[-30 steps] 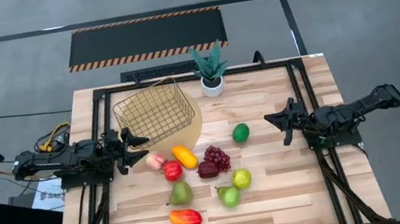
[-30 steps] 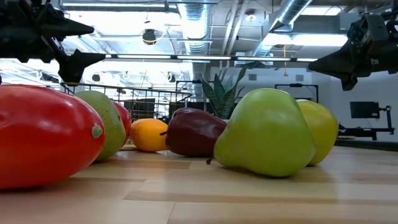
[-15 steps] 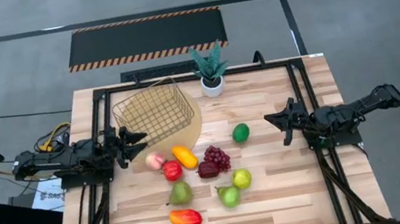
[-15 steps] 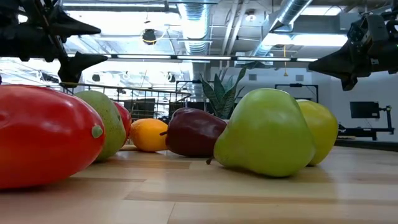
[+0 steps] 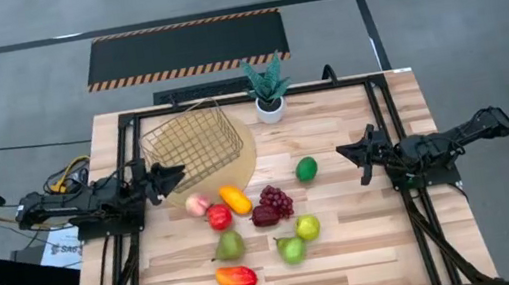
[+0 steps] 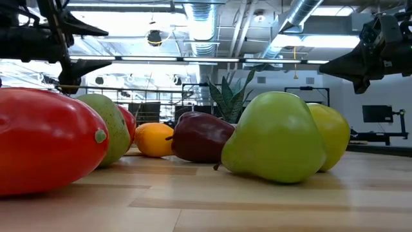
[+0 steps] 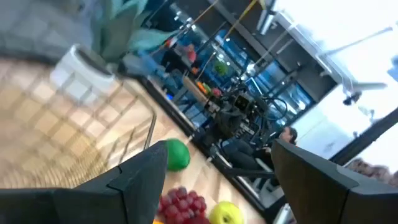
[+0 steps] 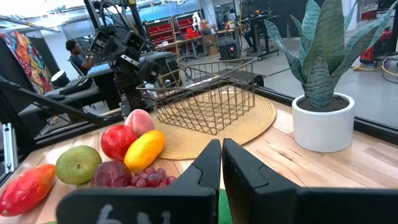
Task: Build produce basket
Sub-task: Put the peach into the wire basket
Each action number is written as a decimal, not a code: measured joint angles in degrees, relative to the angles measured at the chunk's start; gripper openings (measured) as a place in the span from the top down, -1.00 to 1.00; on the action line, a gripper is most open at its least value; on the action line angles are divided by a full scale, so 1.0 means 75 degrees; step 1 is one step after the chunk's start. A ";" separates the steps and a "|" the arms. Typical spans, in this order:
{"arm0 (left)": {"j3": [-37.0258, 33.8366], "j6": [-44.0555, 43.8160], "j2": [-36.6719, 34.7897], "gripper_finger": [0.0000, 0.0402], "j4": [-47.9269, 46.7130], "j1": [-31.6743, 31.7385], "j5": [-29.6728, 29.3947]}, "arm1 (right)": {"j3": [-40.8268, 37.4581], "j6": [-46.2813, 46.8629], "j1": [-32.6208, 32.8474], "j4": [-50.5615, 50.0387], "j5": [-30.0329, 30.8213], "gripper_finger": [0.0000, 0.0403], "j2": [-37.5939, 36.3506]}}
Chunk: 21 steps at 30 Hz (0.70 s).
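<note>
Your left end effector (image 5: pixel 176 170) is at the near edge of the basket (image 5: pixel 197 148), and its fingers look partly apart; it seems to be at the wire rim, but you cannot tell from above if it is really pinching the wire; the basket looks level, with no side up, so the arm is probably nudging it to make it sit right. The basket is at the back left of the bench (image 5: pixel 371 246), on a round straw mat (image 5: pixel 244 163); the mat looks like the spot where the basket should stand. Your right end effector (image 5: pixel 345 151) waits on the right side of the bench with its fingers pressed together, holding nothing; it stays out of the way near the green lime (image 5: pixel 307 168). The produce (image 5: pixel 256 218) is all still out on the bench, in a bunch in front of the basket; none of it is inside yet. The fruit sits close to the mat, so it is a short trip; the small potted plant (image 5: pixel 268 87) stands behind, beside the basket, and is not part of the job.
</note>
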 joint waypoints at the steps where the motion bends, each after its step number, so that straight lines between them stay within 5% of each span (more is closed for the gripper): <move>1: 0.0000 -0.0159 0.0008 -0.37 -0.0006 0.0000 -0.0046 | -0.0003 0.0000 -0.0003 0.0000 0.0000 0.81 -0.0003; 10: 0.0000 -0.1891 0.0007 -0.37 0.0213 0.0003 -0.0848 | -0.0012 0.0157 0.0001 0.0206 0.0001 0.81 0.0000; 21: 0.0016 -0.1858 0.0006 -0.37 0.0675 -0.0003 -0.0077 | -0.0012 0.4321 0.0010 0.0719 -0.0071 0.81 -0.0002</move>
